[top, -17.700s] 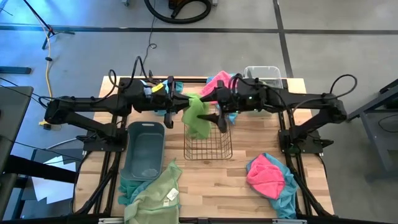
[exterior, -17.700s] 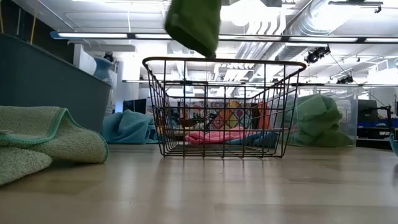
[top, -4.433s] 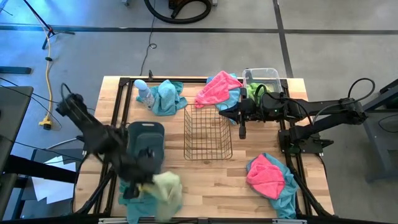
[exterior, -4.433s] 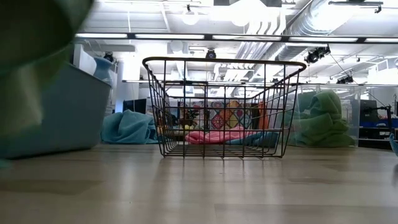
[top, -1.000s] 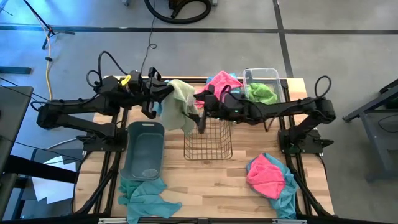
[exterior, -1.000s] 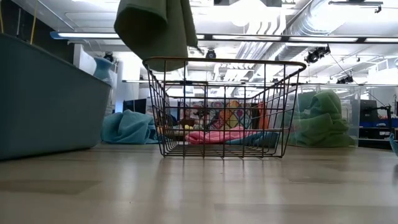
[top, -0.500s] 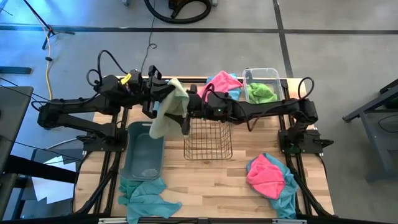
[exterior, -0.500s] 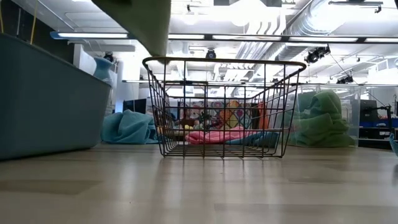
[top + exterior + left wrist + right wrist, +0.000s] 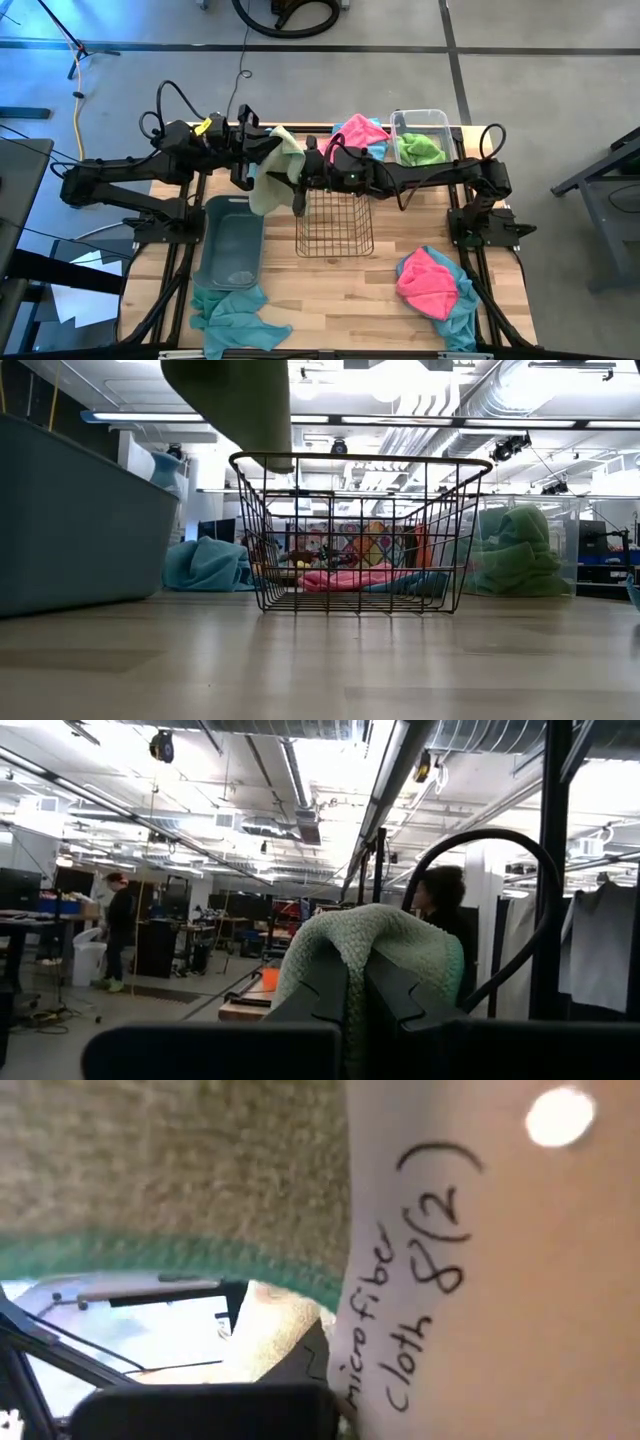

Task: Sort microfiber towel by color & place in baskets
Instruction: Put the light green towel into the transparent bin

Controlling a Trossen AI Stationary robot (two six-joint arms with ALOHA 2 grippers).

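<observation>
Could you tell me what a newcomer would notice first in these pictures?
Most striking is the pale green towel held in the air between the two arms, the left gripper shut on its top and the right gripper at its side, above the table's far middle. Below it stands the empty wire basket, and a green towel already lies in the clear bin at the far right.

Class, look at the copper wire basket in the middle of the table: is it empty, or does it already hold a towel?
Empty. From above, only bare table shows through the wire basket; the pale green towel hangs at its corner, held between the two arms.
</observation>
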